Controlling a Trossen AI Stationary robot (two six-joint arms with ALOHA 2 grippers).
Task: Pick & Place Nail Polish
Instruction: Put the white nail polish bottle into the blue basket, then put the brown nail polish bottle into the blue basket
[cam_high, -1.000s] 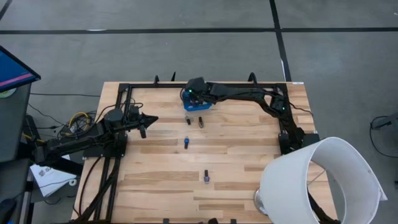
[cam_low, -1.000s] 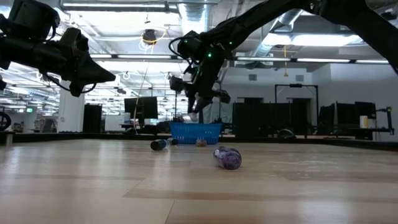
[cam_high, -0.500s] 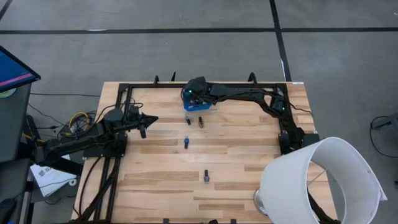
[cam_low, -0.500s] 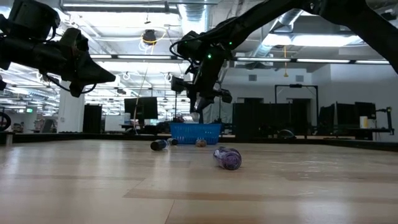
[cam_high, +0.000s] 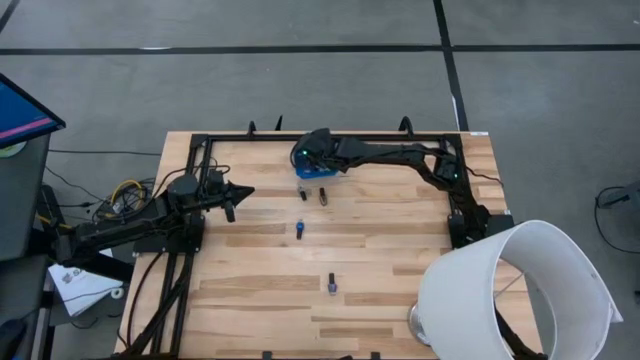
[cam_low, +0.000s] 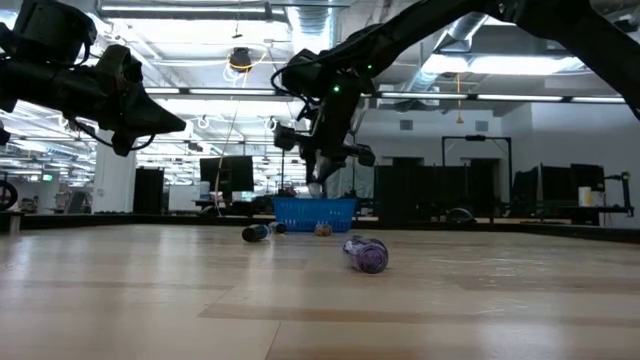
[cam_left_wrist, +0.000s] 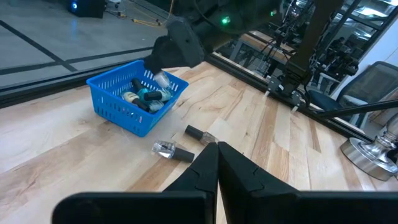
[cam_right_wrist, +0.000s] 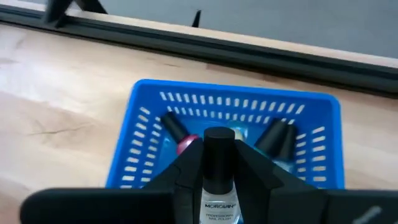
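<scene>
Jaws: right gripper (cam_right_wrist: 219, 180) pinches a clear nail polish bottle (cam_right_wrist: 218, 202); left gripper (cam_left_wrist: 216, 163) pressed together, parked aside.
Change: right gripper has stayed almost still over the blue basket (cam_right_wrist: 143, 155).
Meaning: release probably imminent.
Remaining: four bottles (cam_high: 299, 230) lie on the table (cam_high: 400, 260).

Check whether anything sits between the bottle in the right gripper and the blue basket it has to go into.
Nothing visible does. The right gripper holds a clear nail polish bottle directly over the open blue basket; only bottles already dropped in lie below. The left gripper waits well aside.
</scene>
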